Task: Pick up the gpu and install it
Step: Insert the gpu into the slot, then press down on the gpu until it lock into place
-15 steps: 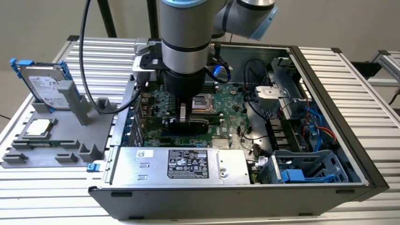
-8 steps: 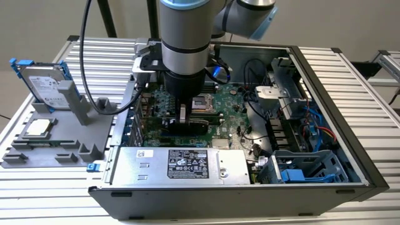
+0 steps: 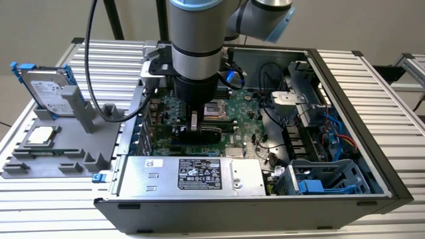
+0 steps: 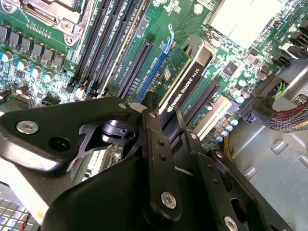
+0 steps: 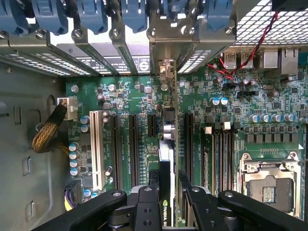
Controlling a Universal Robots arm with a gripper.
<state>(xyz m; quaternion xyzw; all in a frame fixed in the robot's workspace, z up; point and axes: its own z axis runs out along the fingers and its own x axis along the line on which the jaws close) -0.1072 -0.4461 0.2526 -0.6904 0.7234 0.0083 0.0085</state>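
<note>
The gpu (image 4: 186, 70) is a thin card with a green board on one face and a black shroud on the other. It stands on edge among the motherboard's expansion slots (image 4: 137, 67), beside a blue slot. My gripper (image 4: 166, 118) is shut on its upper edge, one black finger on each face. In the first wrist view the gpu (image 5: 165, 159) runs from between the fingers of the gripper (image 5: 168, 180) toward the rear bracket openings (image 5: 166, 67). In the exterior view the gripper (image 3: 193, 127) reaches down inside the open computer case (image 3: 371, 149) onto the dark gpu (image 3: 207, 133). Whether the card is fully seated is hidden.
An open CPU socket (image 3: 216, 109) lies just beyond the card. The power supply (image 3: 192, 174) sits at the case front, and a blue drive cage (image 3: 325, 181) at the exterior view's right. Outside the case, a grey fixture (image 3: 59, 149) holds a blue-framed hard drive (image 3: 47, 92) and a CPU chip (image 3: 41, 134).
</note>
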